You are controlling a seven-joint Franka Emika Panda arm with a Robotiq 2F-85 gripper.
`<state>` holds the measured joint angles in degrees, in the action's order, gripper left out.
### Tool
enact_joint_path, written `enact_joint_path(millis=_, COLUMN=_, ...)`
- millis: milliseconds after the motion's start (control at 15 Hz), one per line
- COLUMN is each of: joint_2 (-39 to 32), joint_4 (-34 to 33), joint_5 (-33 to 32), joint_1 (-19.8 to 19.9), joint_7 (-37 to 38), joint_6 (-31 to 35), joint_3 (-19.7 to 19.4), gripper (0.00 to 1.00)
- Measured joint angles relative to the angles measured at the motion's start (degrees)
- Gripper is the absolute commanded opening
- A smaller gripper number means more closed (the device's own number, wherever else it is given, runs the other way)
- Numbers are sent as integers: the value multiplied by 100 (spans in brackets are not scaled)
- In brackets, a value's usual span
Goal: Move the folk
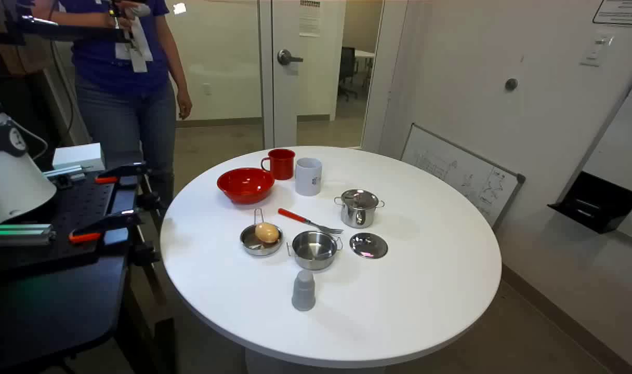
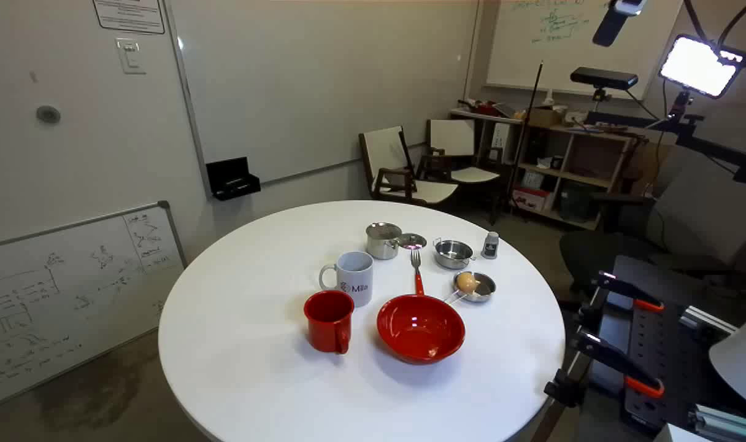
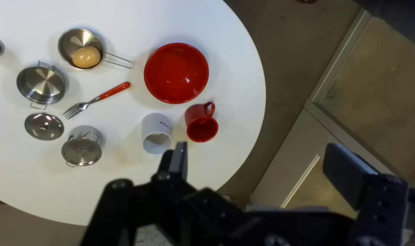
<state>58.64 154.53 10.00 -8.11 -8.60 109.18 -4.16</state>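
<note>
The folk is a fork with a red handle and metal tines. It lies flat on the white table in both exterior views (image 1: 299, 217) (image 2: 418, 281) and in the wrist view (image 3: 108, 93). Its handle end points towards the red bowl, and its tines lie near the open pot and the loose lid. In an exterior view the bowl's rim hides the handle end. In the wrist view my gripper (image 3: 257, 150) is wide open with nothing between its fingers. It is high above the table's edge region, well away from the fork.
On the round table (image 1: 425, 291) stand the red bowl (image 1: 246, 185), red mug (image 1: 281, 165), white mug (image 1: 308, 177), lidded pot (image 1: 358, 210), open pot (image 1: 315, 259), loose lid (image 1: 368, 245), small pan (image 1: 261, 250) with an egg (image 1: 266, 232), and grey shaker (image 1: 303, 292).
</note>
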Motion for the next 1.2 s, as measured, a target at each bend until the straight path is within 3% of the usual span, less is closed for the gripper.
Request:
enact_joint_path(millis=867, joint_2=-70, joint_4=11, joint_5=5, joint_1=82, joint_7=54, joint_6=-3, joint_3=15, gripper=100)
enact_joint_path(millis=1200, joint_2=-851, joint_4=185, joint_5=-27, joint_1=410, joint_7=550, joint_6=471, joint_3=238, gripper=100)
